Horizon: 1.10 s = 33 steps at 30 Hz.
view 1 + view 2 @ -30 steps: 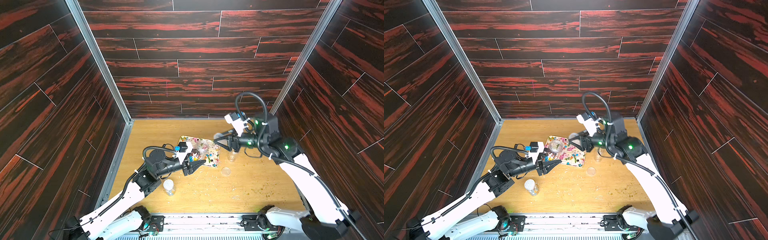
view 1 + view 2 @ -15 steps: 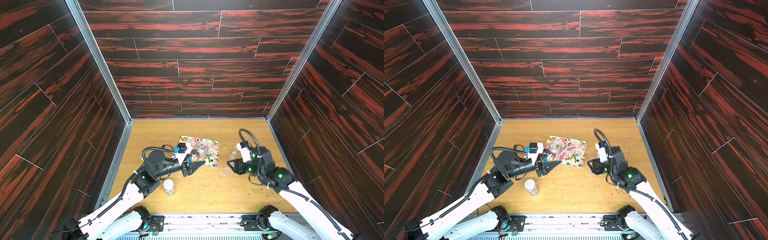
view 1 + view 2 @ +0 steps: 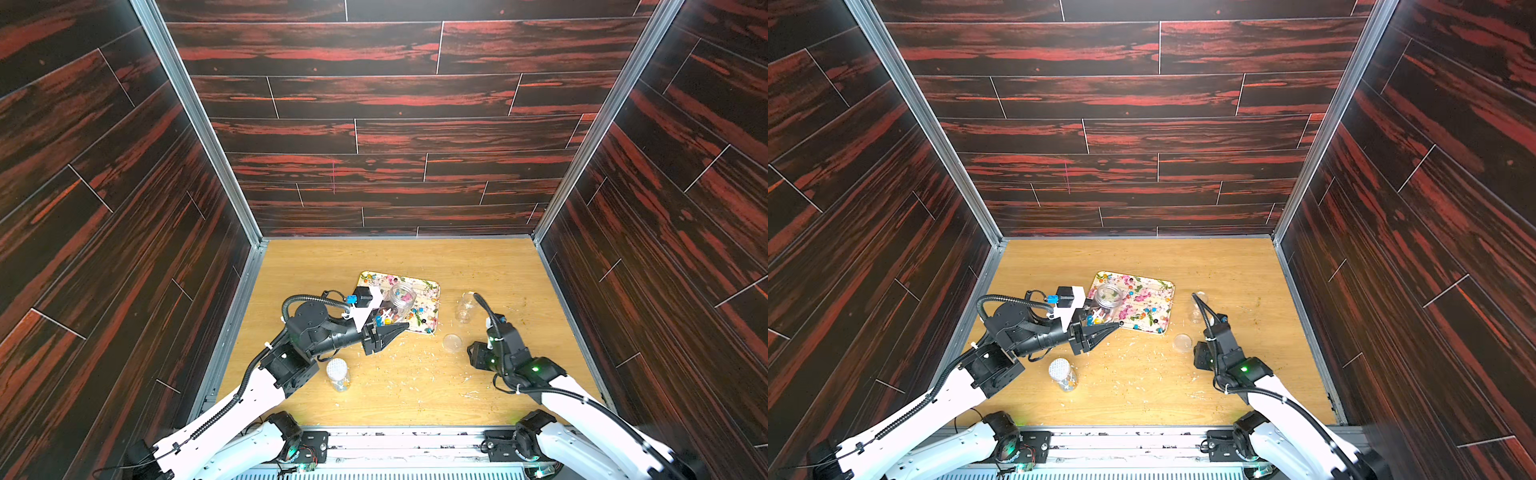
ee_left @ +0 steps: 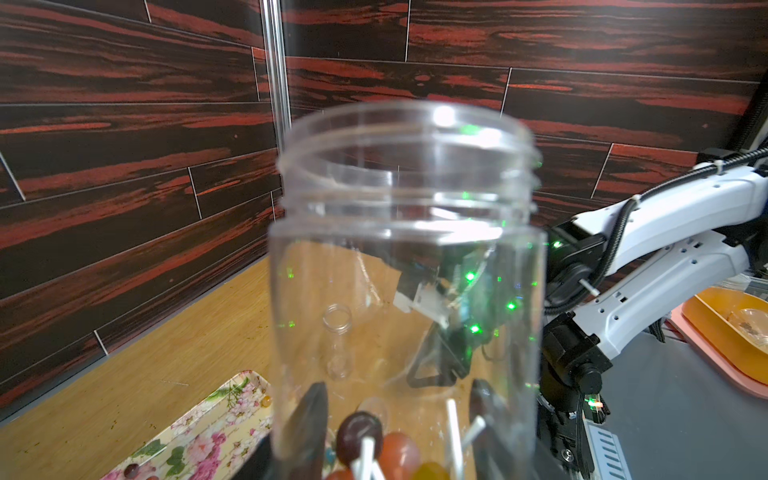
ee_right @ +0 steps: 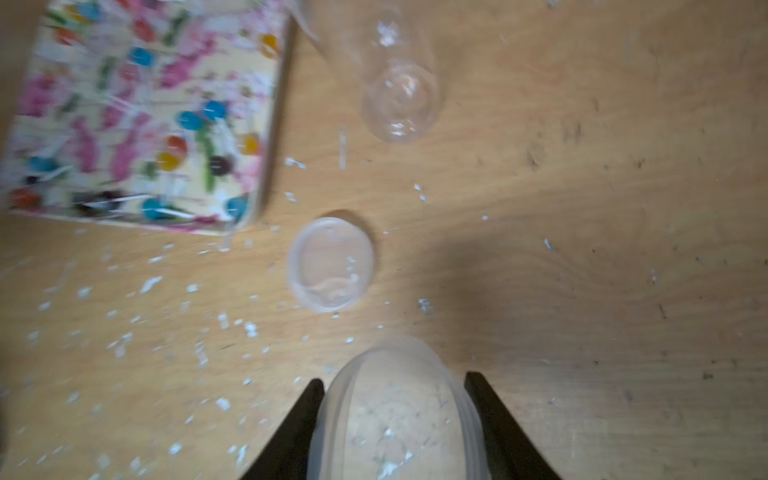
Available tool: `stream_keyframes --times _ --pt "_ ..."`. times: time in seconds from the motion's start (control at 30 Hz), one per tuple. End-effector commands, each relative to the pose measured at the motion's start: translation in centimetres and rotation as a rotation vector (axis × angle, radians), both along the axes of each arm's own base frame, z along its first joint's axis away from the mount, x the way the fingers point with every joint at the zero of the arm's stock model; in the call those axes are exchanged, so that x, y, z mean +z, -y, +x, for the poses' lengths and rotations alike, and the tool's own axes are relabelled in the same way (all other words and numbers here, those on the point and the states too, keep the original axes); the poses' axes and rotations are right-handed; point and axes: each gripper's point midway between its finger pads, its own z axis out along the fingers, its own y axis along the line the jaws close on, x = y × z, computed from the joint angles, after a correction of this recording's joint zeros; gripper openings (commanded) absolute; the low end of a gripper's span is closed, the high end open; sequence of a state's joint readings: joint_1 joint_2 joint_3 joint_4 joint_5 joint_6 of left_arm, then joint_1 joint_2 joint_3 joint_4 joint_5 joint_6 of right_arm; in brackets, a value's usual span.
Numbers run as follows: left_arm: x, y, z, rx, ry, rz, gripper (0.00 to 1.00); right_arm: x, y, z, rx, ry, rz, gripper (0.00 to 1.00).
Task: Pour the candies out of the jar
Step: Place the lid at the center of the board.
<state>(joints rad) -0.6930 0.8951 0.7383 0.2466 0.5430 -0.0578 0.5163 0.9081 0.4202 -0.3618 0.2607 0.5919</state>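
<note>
My left gripper (image 4: 398, 386) is shut on the lower part of the clear jar (image 4: 407, 257), its fingers (image 3: 392, 330) lying on their side at the near edge of the floral tray (image 3: 432, 286). The jar (image 3: 401, 297) is tilted, open mouth up and away. A few candies (image 4: 361, 430) on pale sticks lie at its bottom. More candies (image 5: 189, 120) are scattered on the tray. My right gripper (image 5: 395, 415) is shut on a translucent lid (image 5: 395, 419), low over the table to the tray's right; its fingers are hidden under the wrist (image 3: 478, 357) in both top views.
A second clear lid (image 5: 332, 264) lies on the table beside the tray's corner. A small empty clear bottle (image 3: 465, 307) stands right of the tray. A small jar with a white cap (image 3: 337, 374) stands front left. Pale crumbs (image 3: 415, 361) litter the wood.
The right arm has drawn back from the jar's mouth to the front right and dropped low over the table. The left arm and the jar have hardly moved.
</note>
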Motion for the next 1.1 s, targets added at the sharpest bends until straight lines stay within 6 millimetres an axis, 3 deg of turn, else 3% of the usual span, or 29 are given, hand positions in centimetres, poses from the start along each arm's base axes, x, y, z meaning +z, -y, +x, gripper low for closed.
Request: stream_keyframes --times 0.0,0.4,0.6,0.8,0.93,1.07 --pt "1.0 -0.5 -0.4 0.007 0.034 -0.015 0.45 -0.5 0.4 1.6 -0.089 0.042 0.009 0.5" --pt "0.7 -0.5 -0.3 0.009 0.031 -0.011 0.45 -3.5 0.0 3.2 -0.104 -0.028 -0.03 0.58" --pt "0.5 -0.7 -0.3 0.019 0.031 -0.01 0.45 -4.3 -0.2 3.3 -0.114 -0.076 -0.034 0.68" --pt "0.2 -0.8 -0.2 0.026 0.031 -0.002 0.45 -2.7 0.0 3.3 -0.125 -0.043 -0.021 0.88" --pt "-0.1 -0.6 0.0 0.029 0.027 0.003 0.45 -0.1 -0.1 3.7 -0.131 -0.004 0.006 0.99" --pt "-0.2 -0.4 0.4 0.032 0.017 0.008 0.46 3.0 0.2 4.1 -0.141 0.058 0.008 0.99"
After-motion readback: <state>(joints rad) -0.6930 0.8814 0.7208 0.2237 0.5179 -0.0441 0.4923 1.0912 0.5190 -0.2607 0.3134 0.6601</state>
